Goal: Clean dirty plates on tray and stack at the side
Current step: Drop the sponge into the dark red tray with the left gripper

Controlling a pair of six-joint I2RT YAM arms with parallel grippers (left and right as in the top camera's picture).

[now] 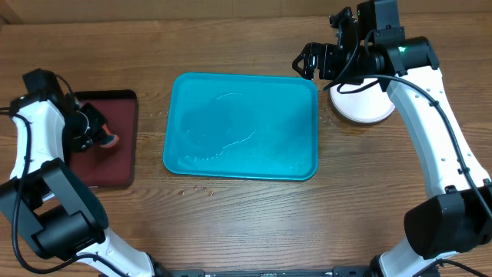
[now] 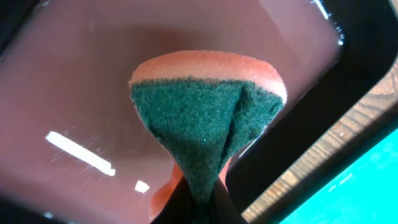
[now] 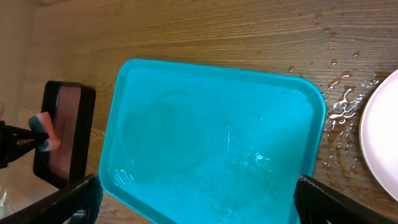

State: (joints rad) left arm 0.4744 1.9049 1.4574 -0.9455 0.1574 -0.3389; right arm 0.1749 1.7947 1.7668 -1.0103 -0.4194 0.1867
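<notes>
Turquoise-blue rectangular plastic tray [image 1: 241,127] lies mid-tabletop, long side running left to right. No plate on it, only a wet film and streaks of water across its floor.

White round plastic plate [image 1: 361,108] sits on the wooden tabletop [image 1: 231,223] just off the tray's far right corner, partly covered by the right arm. Its top face looks clean. Cannot tell whether other plates lie under it. Only this white one shows.

Water droplets [image 3: 342,112] are scattered on the wood between the tray's corner and the plate.

Right gripper [image 1: 307,63] hangs above the tray's far right corner, fingers spread wide, nothing between them. Its wrist view looks down across the tray, with the plate's edge at far right.

Left gripper [image 1: 98,137] is over the small dark red, black-rimmed tray [image 1: 115,165] at the left, well apart from the turquoise one. Its fingers are pinched tight on an orange sponge with a dark green scouring face [image 2: 205,106]. The sponge is folded in at the grip, green face toward the wrist camera.
</notes>
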